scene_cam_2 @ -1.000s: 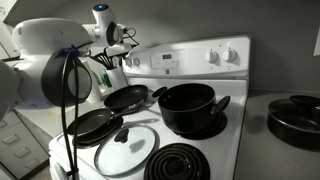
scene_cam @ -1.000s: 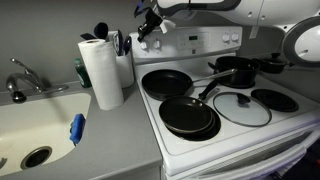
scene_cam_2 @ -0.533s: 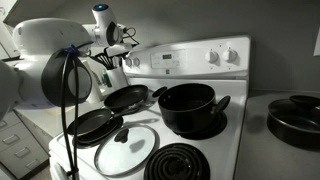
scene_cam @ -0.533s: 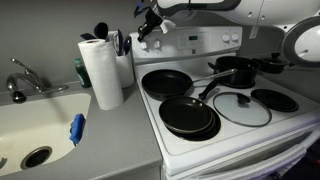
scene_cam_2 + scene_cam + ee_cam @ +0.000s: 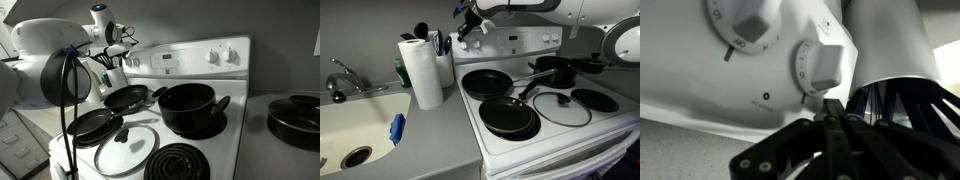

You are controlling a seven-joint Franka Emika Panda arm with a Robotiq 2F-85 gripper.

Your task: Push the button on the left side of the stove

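One stove, two lids, one sink

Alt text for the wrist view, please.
The gripper, jaws together, points at the stove's white back panel just below a white knob. A second knob sits upper left; a white cylinder and dark utensils fill the right.

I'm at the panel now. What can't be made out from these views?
- Button: in an exterior view it is too small to see.
- Contact: in the wrist view the shut fingertips hide whether they touch the panel.
- Mark below the knob: the print is blurred.
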